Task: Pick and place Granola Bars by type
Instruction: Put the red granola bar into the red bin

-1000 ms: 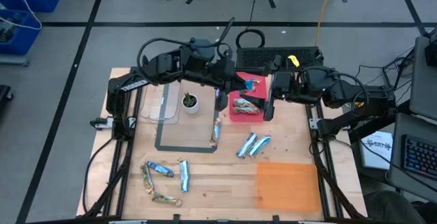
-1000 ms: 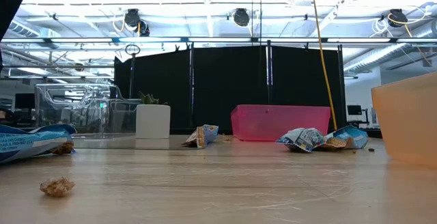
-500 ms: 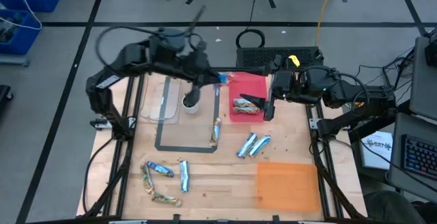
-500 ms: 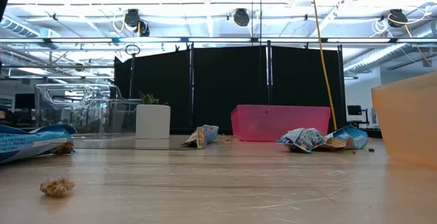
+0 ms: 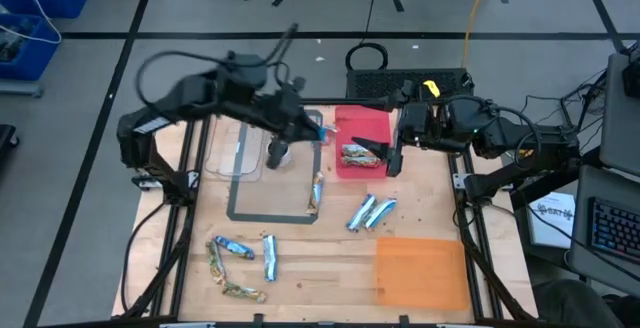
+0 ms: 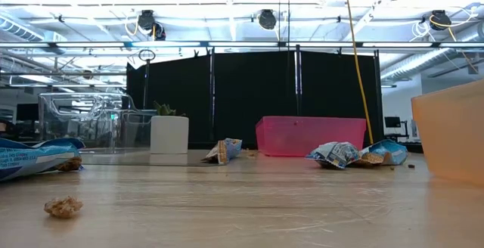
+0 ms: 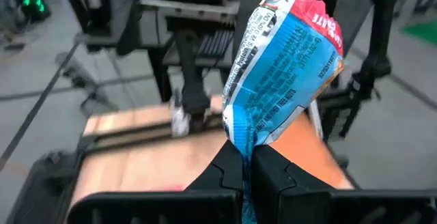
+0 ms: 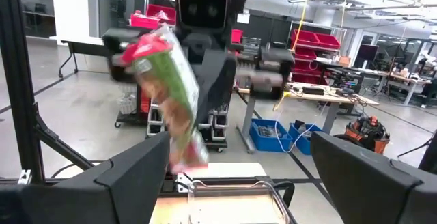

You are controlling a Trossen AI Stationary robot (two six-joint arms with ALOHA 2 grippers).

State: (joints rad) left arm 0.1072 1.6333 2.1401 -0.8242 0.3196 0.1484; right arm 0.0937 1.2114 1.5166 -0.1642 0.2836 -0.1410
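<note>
A blue-and-red wrapped granola bar [image 7: 283, 67] was held clamped between the fingers of the left gripper [image 7: 247, 173], raised above the table [image 5: 320, 268] near the clear tray [image 5: 236, 153]. The right gripper [image 5: 392, 155], fingers spread wide and empty, was poised over the pink bin [image 5: 362, 128]. Other bars [image 5: 370, 210] were scattered on the table.

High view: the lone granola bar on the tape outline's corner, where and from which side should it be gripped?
Grip the lone granola bar across its middle, from straight above, jaws closing on its long sides. It lies flat, apart from the others, and the crinkled ends look too thin to hold.
</note>
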